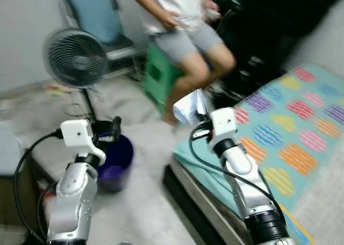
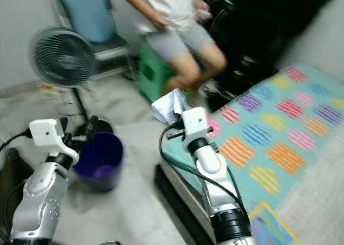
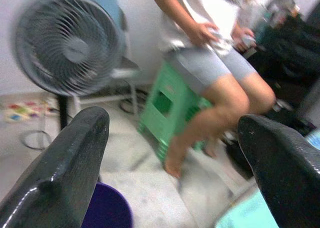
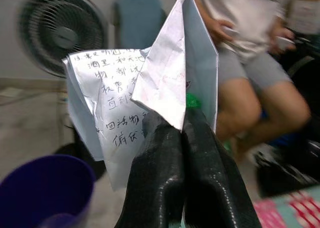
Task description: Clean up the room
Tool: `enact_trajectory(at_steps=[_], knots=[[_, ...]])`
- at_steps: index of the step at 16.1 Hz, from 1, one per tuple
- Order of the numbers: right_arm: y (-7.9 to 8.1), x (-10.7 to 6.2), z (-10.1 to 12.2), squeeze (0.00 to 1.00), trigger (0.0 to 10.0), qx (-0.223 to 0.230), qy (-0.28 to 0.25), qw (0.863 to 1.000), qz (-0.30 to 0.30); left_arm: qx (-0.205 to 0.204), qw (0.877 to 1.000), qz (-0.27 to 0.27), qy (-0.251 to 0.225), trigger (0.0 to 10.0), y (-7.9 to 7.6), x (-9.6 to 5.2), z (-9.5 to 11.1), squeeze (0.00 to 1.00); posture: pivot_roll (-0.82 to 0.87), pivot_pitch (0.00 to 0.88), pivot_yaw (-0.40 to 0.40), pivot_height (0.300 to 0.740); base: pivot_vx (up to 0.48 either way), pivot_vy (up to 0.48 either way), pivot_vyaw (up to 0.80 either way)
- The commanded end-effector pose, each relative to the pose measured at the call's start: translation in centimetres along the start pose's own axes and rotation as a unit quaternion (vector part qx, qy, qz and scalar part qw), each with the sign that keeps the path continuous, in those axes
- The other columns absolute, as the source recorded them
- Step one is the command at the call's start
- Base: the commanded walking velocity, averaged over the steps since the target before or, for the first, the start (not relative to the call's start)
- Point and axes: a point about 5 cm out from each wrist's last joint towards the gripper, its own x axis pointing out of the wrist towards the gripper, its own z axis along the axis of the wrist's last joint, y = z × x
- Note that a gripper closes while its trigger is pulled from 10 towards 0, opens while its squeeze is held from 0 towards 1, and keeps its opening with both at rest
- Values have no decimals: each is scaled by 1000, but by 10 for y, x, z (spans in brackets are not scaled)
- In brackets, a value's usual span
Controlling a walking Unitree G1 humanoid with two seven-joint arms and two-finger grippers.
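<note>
Head views: right hand (image 1: 200, 117) raised over the bed (image 1: 301, 148) edge, clenched on a crumpled paper (image 1: 189, 106) that stands up from the fingers. Purple bin (image 1: 115, 161) on the floor, lower and toward the robot's left of the paper, just beside the left hand (image 1: 110, 131). Fan (image 1: 75, 58) behind the bin; a seated person (image 1: 185, 19) on a green stool (image 1: 158, 76) further back.

Left wrist view: left hand released, fingers (image 3: 65, 163) wide apart, holding nothing; bin rim below them.

Right wrist view: fingers (image 4: 165, 183) pressed together on the paper's lower fold, long axis upward. Bin well apart, down and leftward; probably next a carry across to it by the right arm.
</note>
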Motion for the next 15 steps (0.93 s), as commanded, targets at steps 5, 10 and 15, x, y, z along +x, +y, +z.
enact_trajectory(at_steps=[5,10,15], knots=[[-8,-3,-2,0,10000,-4,1,1000,-7,-19,999,-37,5,10000,-11,-1,-4,0,-4,31,-91,740,0,0,760],[-9,-3,-2,0,10000,7,-1,1000,-7,-29,998,-51,-1,10000,-14,-2,-2,0,-3,26,-94,740,304,0,0],[-8,-2,-2,0,10000,4,-3,1000,-4,-30,998,-58,0,10000,-15,-2,-2,0,-2,25,-91,740,403,0,0]])
